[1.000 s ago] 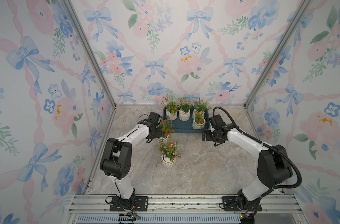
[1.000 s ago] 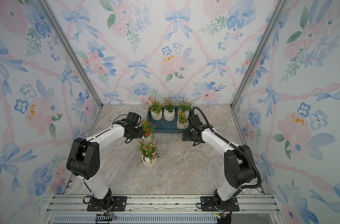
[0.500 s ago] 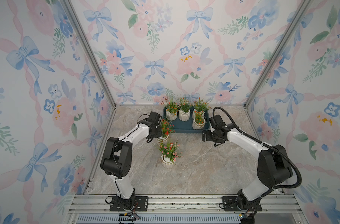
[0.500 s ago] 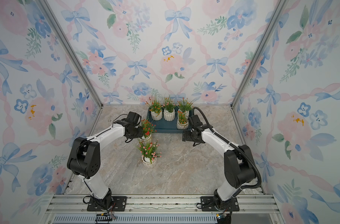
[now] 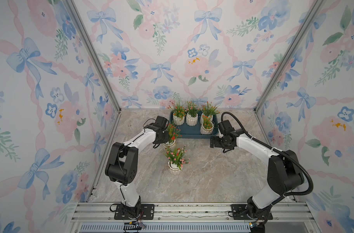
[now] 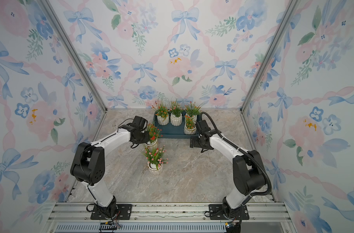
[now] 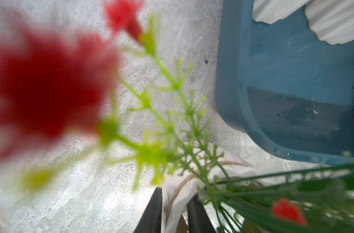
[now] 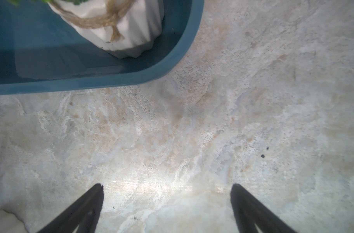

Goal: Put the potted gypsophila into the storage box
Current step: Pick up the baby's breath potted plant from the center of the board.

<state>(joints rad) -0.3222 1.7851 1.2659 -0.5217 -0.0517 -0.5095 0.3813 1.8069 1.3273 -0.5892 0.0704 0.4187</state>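
Marbled tabletop (image 5: 212, 177) carries the teal storage box (image 5: 194, 136) at its far side. Four pots (image 5: 192, 121) already stand in it, three along the far wall and one in the near right corner. Two more stand upright outside: the pink-flowered pot (image 5: 174, 170) well short of the box toward the arm bases, and the red-flowered pot (image 5: 170, 144) just beside the box's near left corner. The left gripper (image 7: 175, 193) is on that one, its fingers (image 7: 155, 209) drawn close and pinching the white rim. The box's free floor lies just over the rim, away from the bases and rightward, so a short lift-and-cross looks enough. The right gripper (image 8: 168, 184) hovers spread wide over bare table, holding nothing.
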